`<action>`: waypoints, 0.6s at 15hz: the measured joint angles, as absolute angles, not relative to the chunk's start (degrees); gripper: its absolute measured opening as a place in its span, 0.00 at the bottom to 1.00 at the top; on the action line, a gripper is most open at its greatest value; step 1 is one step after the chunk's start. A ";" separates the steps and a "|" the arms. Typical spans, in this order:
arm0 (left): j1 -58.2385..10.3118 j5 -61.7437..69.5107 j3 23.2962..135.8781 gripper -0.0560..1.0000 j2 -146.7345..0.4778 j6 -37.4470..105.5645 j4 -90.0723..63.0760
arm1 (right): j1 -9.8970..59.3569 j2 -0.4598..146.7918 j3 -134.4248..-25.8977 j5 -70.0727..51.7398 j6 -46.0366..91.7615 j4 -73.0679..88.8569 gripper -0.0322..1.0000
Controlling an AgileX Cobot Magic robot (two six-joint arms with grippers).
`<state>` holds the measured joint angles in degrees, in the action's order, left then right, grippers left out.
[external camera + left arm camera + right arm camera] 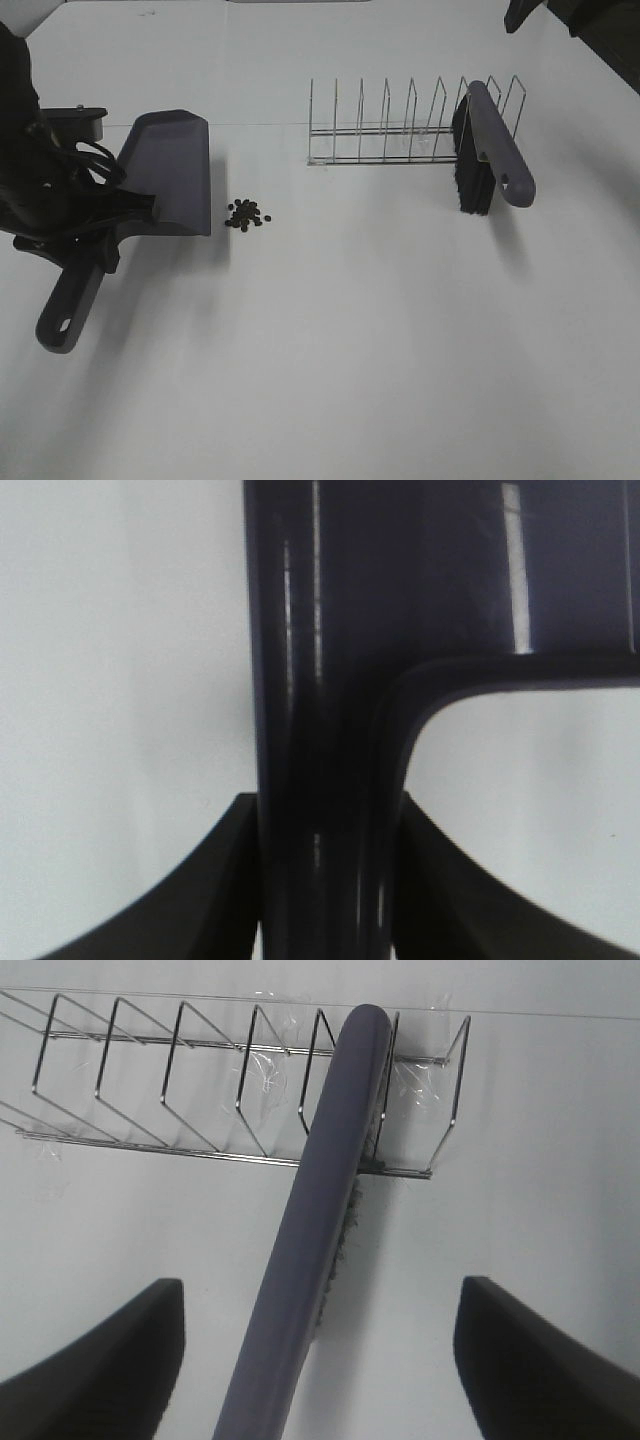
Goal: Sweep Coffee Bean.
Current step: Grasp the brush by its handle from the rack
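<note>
Left tool (pixel 325 875) clamped shut on dustpan (pixel 170 165) handle. Desk (pixel 350 350), white, carries the rest. Wire rack (pixel 390 135) stands toward the rear, taped down; brush (pixel 495 140) leans in its right end, bristles down. Right tool (pixel 320 1360) gapes wide, empty, above brush handle, clear of it. Dustpan sits at left, open edge facing right. Beans (pixel 245 215) lie clustered on desk just beside that edge
</note>
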<state>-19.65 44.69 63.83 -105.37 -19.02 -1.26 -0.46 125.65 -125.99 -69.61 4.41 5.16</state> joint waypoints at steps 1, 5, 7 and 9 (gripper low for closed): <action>-19.65 44.69 63.83 0.36 -105.37 -19.02 -1.26 | -0.40 127.60 -126.91 -69.67 5.33 5.21 0.63; -19.65 44.69 63.83 0.36 -105.37 -19.08 -1.26 | 3.32 132.70 -127.14 -69.10 6.42 3.67 0.60; -19.65 44.69 63.83 0.36 -105.37 -19.08 -1.26 | 3.44 134.76 -127.14 -68.41 4.24 2.58 0.60; -19.65 44.69 63.83 0.36 -105.37 -19.08 -1.26 | 3.38 136.36 -127.14 -67.44 3.72 2.18 0.59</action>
